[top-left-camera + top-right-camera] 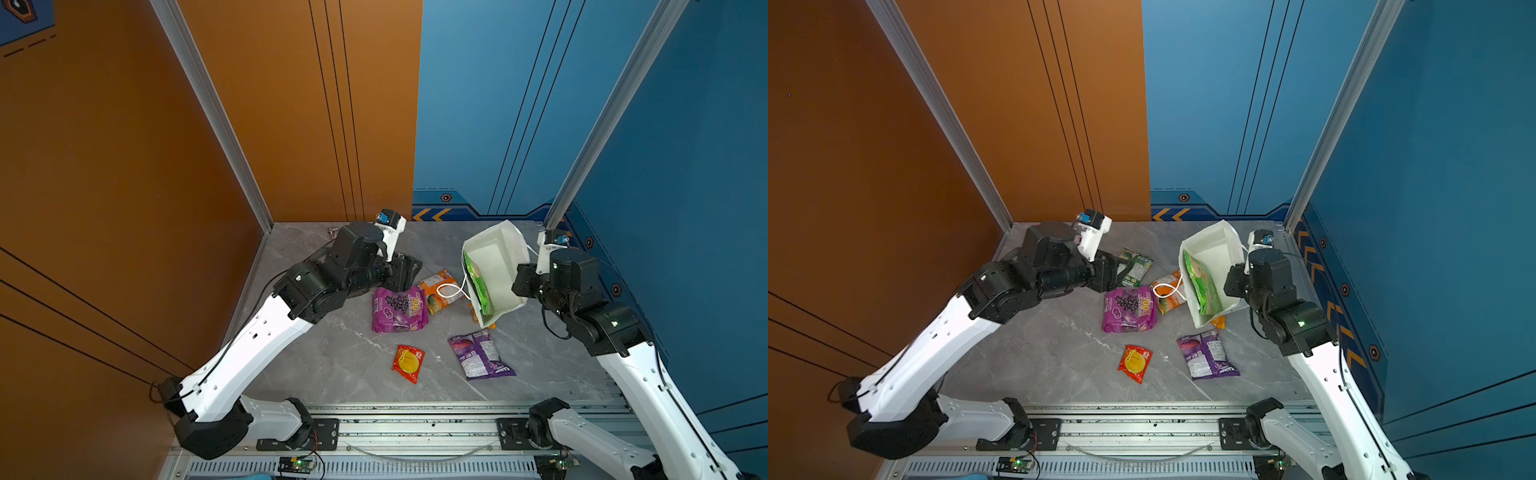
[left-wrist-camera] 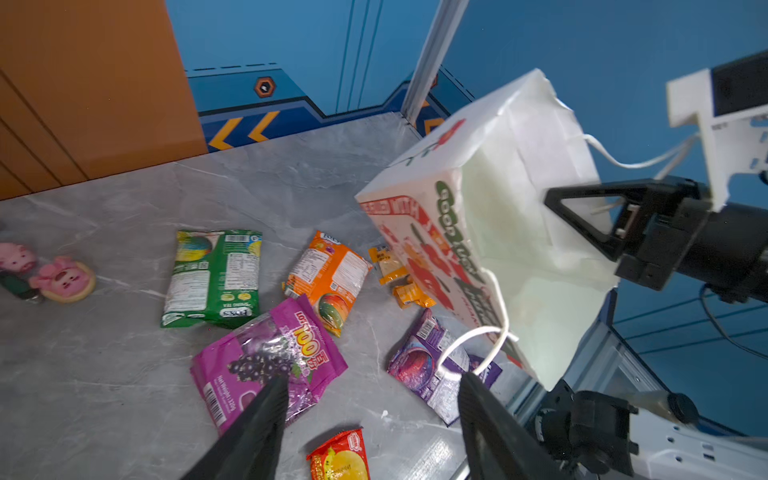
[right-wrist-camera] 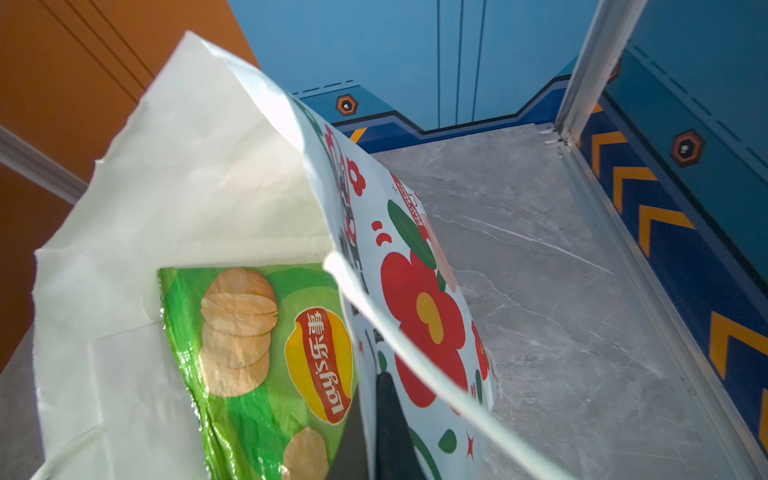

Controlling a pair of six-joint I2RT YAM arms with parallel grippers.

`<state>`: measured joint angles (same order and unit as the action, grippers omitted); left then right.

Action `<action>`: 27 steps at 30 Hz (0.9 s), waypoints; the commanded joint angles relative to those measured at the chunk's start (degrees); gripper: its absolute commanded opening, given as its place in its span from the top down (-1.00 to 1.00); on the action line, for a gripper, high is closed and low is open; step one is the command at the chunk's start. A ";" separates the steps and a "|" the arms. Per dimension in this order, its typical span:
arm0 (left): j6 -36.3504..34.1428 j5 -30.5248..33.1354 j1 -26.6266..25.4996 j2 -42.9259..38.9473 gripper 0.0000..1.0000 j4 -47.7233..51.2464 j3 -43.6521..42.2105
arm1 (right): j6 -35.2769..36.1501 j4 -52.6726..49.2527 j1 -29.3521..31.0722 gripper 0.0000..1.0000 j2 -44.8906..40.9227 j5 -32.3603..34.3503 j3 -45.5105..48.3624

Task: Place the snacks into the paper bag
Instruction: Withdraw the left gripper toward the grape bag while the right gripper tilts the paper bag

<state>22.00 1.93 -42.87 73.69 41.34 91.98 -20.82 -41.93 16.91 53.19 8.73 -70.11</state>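
Pinching paper bag (image 1: pixel 500 249) w/ right jaws (chip bag (image 1: pixel 478 286) inside).

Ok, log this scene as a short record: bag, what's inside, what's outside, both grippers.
paper bag: tilted, mouth open
inside: green chip bag
outside bag: green packet, orange packet, grape packet, purple packet, red-yellow packet, small orange sachets
right gripper: shut on the paper bag's wall
left gripper: open, empty
pig charms: not snacks, lying apart from the packets
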 commanded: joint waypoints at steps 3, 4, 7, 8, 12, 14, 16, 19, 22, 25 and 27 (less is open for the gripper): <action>2.73 1.68 5.39 5.33 -0.39 0.55 -6.36 | -0.59 -0.52 -6.49 1.00 -4.30 -3.32 2.27; 2.80 2.39 5.67 7.08 -0.39 1.73 -6.46 | -0.96 -0.47 -7.33 1.00 -5.05 -2.74 2.74; 4.19 2.95 5.71 11.91 -0.39 4.05 -6.08 | -2.60 -0.34 -8.80 1.00 -7.24 -0.44 4.32; 4.53 3.00 5.60 13.34 -0.39 4.53 -5.74 | -3.24 -0.14 -9.03 1.00 -7.98 0.57 5.00; 6.43 6.47 3.20 19.73 -0.39 7.11 -2.82 | -5.07 0.98 -9.95 1.00 -11.61 3.43 8.47; 7.99 10.01 1.85 22.54 -0.41 9.16 -0.79 | -5.75 1.11 -10.21 1.00 -13.26 4.41 9.97; 9.51 10.63 0.27 25.34 -0.42 9.36 0.48 | -6.24 1.07 -10.48 1.00 -14.71 5.58 11.45; 10.49 11.82 -2.58 30.50 -0.44 11.52 4.18 | -6.95 1.06 -10.93 1.00 -16.45 6.56 13.31; 9.00 13.14 -5.31 36.39 -0.47 14.99 9.77 | -7.61 1.23 -11.11 1.00 -17.38 6.40 14.61; 8.95 14.21 -6.90 41.18 -0.48 18.59 14.25 | -8.00 1.57 -11.21 1.00 -17.81 6.12 15.39; 9.53 15.26 -7.74 43.38 -0.49 20.10 16.17 | -8.27 1.89 -11.19 1.00 -18.10 5.88 16.05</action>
<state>30.94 13.93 -49.74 115.15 55.27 105.19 -27.40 -42.39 5.98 36.07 13.61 -54.96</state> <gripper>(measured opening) 0.741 0.047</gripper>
